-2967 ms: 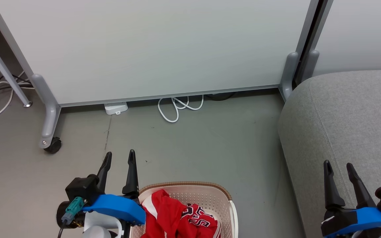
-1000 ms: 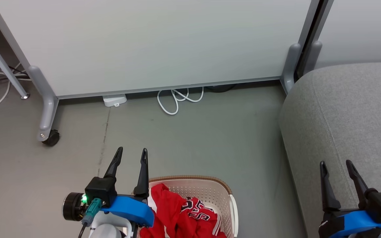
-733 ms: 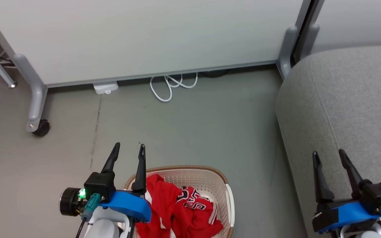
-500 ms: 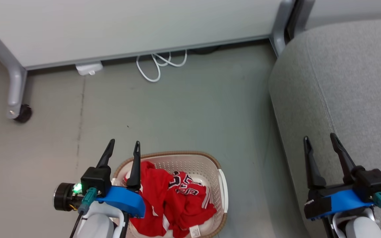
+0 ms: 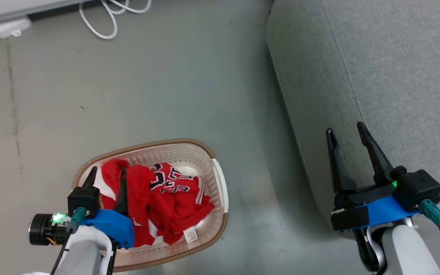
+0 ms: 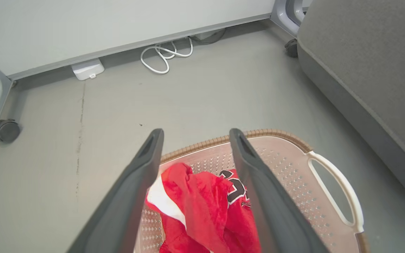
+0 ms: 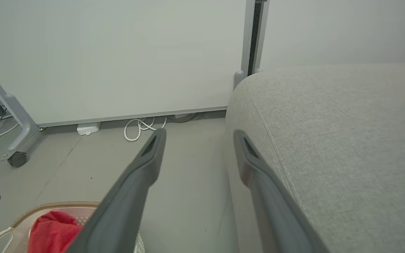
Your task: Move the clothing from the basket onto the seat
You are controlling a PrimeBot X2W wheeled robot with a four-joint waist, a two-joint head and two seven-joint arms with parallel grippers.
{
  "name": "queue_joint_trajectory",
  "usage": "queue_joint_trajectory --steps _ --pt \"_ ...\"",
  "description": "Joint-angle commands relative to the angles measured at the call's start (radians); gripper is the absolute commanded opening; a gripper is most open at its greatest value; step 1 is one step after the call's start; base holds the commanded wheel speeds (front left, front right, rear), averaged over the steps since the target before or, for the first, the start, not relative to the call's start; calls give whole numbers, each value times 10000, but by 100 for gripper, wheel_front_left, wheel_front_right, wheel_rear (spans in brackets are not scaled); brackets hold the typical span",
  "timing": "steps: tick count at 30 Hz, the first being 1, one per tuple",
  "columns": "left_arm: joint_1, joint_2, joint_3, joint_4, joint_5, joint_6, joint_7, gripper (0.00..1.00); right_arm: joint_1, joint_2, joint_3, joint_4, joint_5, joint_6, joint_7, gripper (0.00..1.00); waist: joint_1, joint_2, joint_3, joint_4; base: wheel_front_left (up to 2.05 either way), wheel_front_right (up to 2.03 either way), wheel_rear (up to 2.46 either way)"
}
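The cream basket (image 5: 147,144) with a brown rim stands on the floor at lower left, holding the crumpled red clothing (image 5: 166,198); black-and-white lettering shows on top. My left gripper (image 5: 107,172) hangs open over the basket's left part, above the red fabric, gripping nothing. In the left wrist view its fingers (image 6: 195,133) frame the clothing (image 6: 202,207) and the far rim (image 6: 276,133). My right gripper (image 5: 345,129) stands open and empty over the left edge of the grey seat (image 5: 395,76). The right wrist view looks past that gripper (image 7: 199,133) along the seat (image 7: 346,123).
A looped white cable (image 5: 105,19) and a white power block (image 5: 10,26) lie on the grey floor at the back. Behind them stands a pale partition panel (image 6: 83,24) on castors (image 6: 5,130). Bare floor separates basket and seat.
The head camera has tilted down, so the whole picture shifted. Relative to the basket, my left gripper has come back from beyond the far rim to over the clothing. Both grippers stayed open.
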Motion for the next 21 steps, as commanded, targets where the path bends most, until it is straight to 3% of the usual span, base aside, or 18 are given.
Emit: queue_joint_trajectory --steps 1,21 --pt "-291 136 62 228 -9 59 -28 100 -199 -20 84 -95 128 5 -49 100 -2 0 575 -518 0 0 0" --pt "-1464 910 520 2232 -323 752 301 100 -579 -18 803 -590 1060 5 -52 100 -2 0 2474 -1648 0 0 0"
